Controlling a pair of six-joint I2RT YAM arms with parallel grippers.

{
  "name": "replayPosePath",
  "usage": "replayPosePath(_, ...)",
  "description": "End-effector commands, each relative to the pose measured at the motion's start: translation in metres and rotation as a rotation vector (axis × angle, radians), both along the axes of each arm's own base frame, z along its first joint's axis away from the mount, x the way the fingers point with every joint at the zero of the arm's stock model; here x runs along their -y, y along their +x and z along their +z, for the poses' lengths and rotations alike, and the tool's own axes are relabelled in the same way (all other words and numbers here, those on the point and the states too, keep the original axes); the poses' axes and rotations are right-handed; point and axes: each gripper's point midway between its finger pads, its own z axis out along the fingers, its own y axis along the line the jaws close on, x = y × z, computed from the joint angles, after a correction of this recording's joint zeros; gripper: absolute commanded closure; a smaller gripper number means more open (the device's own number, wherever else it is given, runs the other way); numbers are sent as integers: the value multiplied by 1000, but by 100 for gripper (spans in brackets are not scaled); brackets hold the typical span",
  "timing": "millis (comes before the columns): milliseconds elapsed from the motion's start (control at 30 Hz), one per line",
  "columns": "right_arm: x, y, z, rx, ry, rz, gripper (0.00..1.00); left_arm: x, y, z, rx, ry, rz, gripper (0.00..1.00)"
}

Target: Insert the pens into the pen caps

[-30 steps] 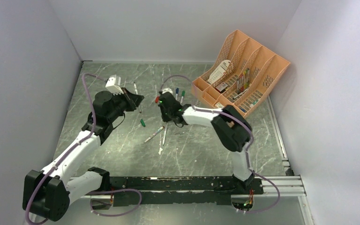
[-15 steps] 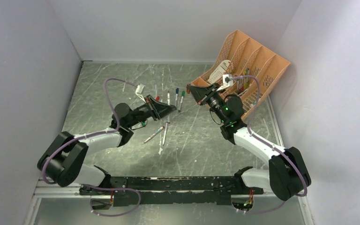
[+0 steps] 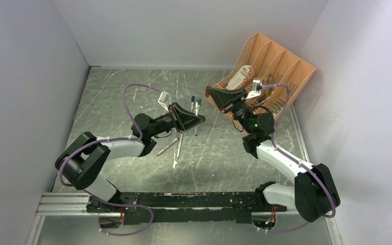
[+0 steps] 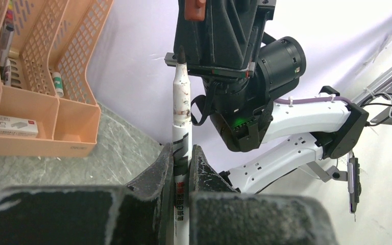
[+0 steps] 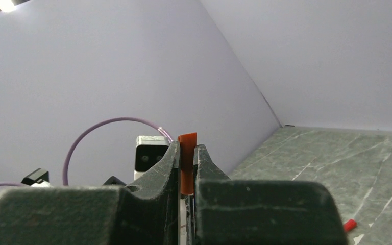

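The left arm has swung in toward the right one. The left gripper [image 3: 200, 120] has pushed nearer the orange organiser [image 3: 285, 69], and the right gripper [image 3: 209, 92] has moved up toward the organiser's low front corner.

The pen [image 4: 181, 102] stands upright out in front of that low corner, with its lower barrel clamped tight in the left gripper. Its dark tip is bare and points at the right gripper. The red cap [image 5: 187, 153] is pinched firmly in the right gripper and sticks out a little past it. In the left wrist view the pen's tip sits short of the cap and slightly to one side, not touching it.

Loose pens [image 3: 168, 147] lie on the table [image 3: 132, 92] farther from the organiser, under the left arm. Further pens [image 3: 192, 102], with blue and green ends, lie near the organiser's front corner. A spare red cap [image 5: 350, 224] also lies on the table, but that view does not show where it is relative to the organiser.
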Motion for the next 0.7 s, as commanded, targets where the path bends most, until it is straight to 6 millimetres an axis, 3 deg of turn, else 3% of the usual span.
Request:
replayPosePath(0, 0, -8, 17, 58, 27, 33, 100, 3, -6, 23, 82, -46, -28, 93)
replayPosePath(667, -9, -7, 14, 61, -7, 70, 100, 19, -10, 14, 73, -9, -48, 93)
